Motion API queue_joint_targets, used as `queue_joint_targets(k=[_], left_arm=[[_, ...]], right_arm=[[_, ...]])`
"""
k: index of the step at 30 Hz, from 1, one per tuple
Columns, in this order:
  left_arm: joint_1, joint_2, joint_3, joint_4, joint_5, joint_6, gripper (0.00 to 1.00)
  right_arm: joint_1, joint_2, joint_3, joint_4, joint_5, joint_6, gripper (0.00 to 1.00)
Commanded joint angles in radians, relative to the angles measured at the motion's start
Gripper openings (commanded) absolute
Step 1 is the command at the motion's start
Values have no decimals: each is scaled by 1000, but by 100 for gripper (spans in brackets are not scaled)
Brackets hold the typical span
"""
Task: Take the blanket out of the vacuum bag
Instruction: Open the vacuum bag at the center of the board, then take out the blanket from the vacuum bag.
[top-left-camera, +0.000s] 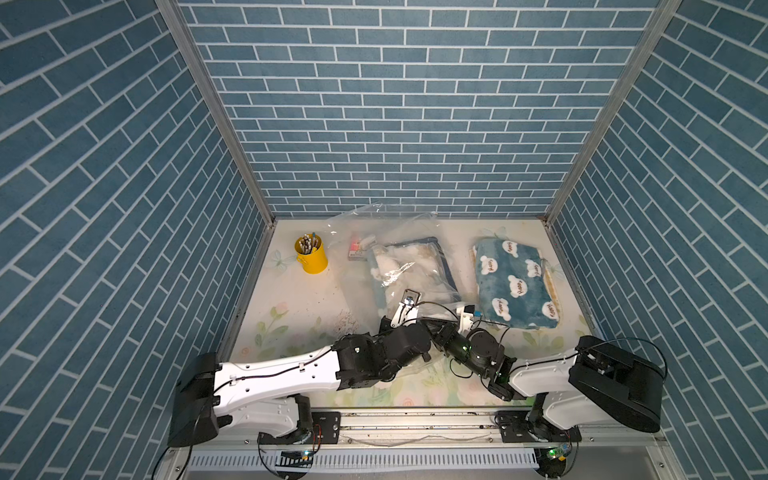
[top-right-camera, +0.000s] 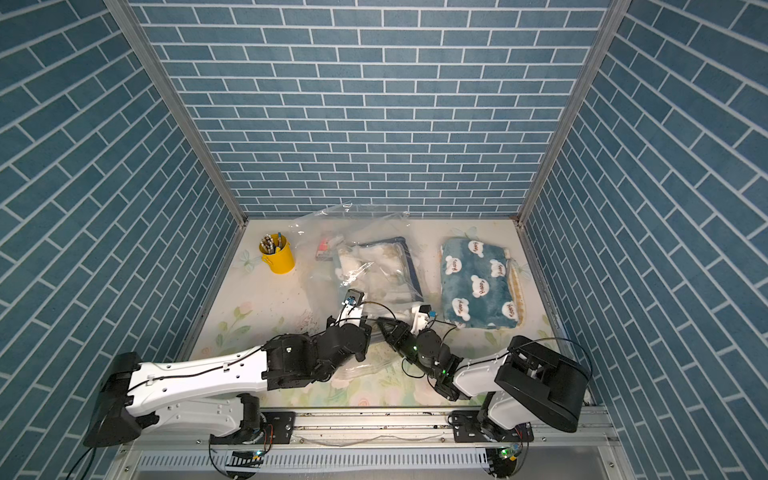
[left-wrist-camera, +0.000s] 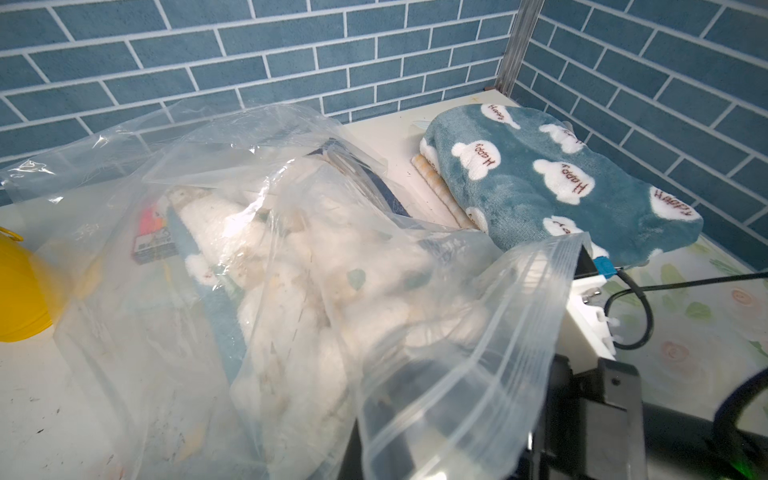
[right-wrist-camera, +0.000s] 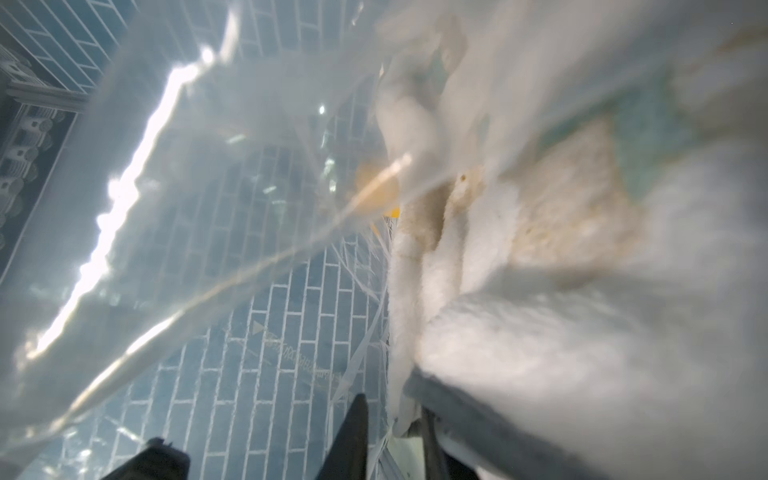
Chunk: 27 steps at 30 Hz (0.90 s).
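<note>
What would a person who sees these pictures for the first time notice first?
Probably the big, crinkly vacuum bag in the middle of the table, with a white blanket inside it. Next, the folded blue blanket with white bear shapes lying just right of the bag, and the yellow pen cup standing at the far left.

table (top-left-camera: 291, 299): vacuum bag (top-left-camera: 399, 266), folded blanket (top-left-camera: 513, 282), cup (top-left-camera: 313, 259)

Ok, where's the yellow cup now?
In both top views the cup stands near the far left corner of the table, with the bag just to its right.
</note>
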Motion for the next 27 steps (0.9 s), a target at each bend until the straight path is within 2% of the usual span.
queue_joint_targets(k=[1, 5, 13, 23, 27], left_arm=[[-1, -2, 20, 7, -29, 9, 0], [-1, 3, 20, 9, -28, 11, 0], [-2, 40, 28, 11, -29, 15, 0], [-3, 50, 17, 38, 2, 0, 0], [-2, 58, 12, 53, 14, 0, 0]], right_arm=[[19, -22, 2, -35, -24, -24, 35], [39, -54, -16, -88, -31, -45, 47], [41, -157, -97, -155, 5, -25, 55], [24, -53, -85, -23, 14, 8, 57], [-11, -13, -37, 5, -43, 0, 53]])
